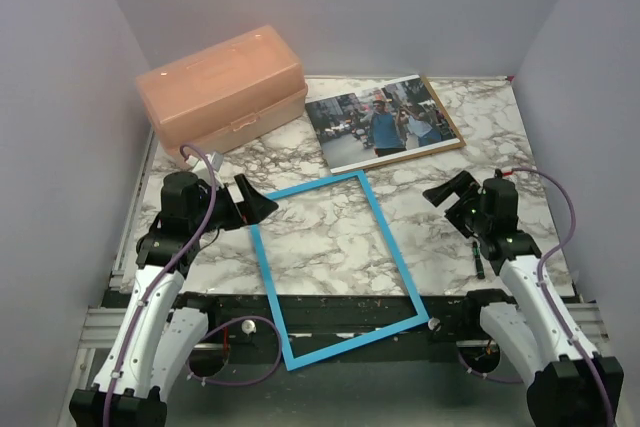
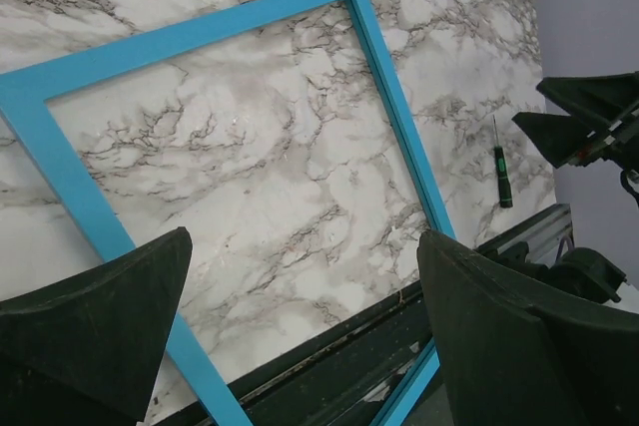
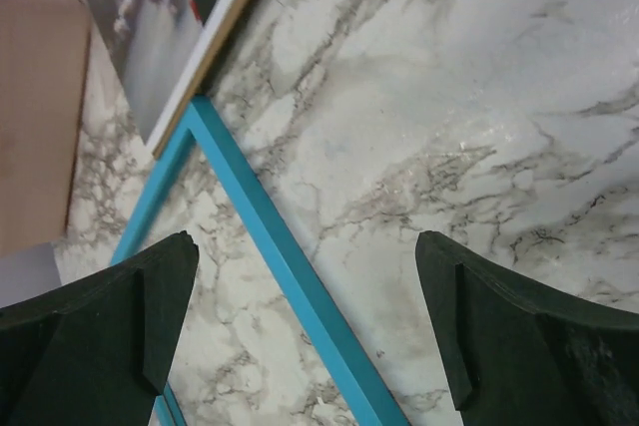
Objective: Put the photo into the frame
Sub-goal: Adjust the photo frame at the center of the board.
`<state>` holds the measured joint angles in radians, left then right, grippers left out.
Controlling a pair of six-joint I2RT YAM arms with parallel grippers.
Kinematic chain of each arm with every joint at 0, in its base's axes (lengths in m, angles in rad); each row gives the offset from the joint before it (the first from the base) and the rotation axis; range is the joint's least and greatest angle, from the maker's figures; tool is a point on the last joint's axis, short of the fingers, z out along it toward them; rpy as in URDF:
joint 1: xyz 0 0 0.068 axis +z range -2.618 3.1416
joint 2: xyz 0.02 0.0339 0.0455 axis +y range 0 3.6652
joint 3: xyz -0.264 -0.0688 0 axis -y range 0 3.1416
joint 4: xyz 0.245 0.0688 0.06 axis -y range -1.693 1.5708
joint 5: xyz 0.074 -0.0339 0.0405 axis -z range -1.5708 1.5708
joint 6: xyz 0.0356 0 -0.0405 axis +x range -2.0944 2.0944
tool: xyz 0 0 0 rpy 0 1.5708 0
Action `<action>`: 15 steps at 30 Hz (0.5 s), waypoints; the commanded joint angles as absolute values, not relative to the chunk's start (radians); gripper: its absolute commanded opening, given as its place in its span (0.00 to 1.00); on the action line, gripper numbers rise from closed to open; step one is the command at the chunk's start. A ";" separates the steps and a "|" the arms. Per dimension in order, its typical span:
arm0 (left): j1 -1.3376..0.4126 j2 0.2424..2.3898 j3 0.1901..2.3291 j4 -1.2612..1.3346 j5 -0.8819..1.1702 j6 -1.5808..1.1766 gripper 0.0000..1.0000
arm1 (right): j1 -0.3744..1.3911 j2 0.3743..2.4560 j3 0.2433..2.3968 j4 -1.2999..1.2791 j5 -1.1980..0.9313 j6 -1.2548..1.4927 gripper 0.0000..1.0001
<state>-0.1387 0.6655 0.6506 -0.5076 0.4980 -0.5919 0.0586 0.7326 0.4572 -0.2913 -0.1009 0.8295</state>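
The frame [image 1: 390, 242] lies flat with its blue face up in the middle of the marble table, and its near end hangs over the table's front edge. It also shows in the left wrist view [image 2: 399, 112] and the right wrist view [image 3: 295, 264]. The photo [image 1: 385, 119] lies face up at the back right on a brown backing board [image 1: 452, 141]; its corner shows in the right wrist view [image 3: 150, 7]. My left gripper [image 1: 262, 205] is open and empty by the frame's far left corner [image 2: 305, 246]. My right gripper [image 1: 445, 190] is open and empty to the right of the frame [image 3: 305, 246].
A peach plastic box [image 1: 225, 87] stands at the back left. A small green-handled screwdriver [image 1: 479, 265] lies near the right arm, also seen in the left wrist view [image 2: 502, 175]. Grey walls close in the table's sides and back.
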 commanded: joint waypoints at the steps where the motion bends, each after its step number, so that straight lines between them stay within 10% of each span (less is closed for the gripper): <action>1: -0.134 0.712 0.723 -0.477 0.493 -0.556 0.99 | 0.057 0.865 0.477 -0.358 -0.198 0.762 1.00; 15: -0.131 0.965 0.894 -0.429 0.427 -0.518 0.98 | 0.423 1.131 0.689 -0.483 0.009 0.712 1.00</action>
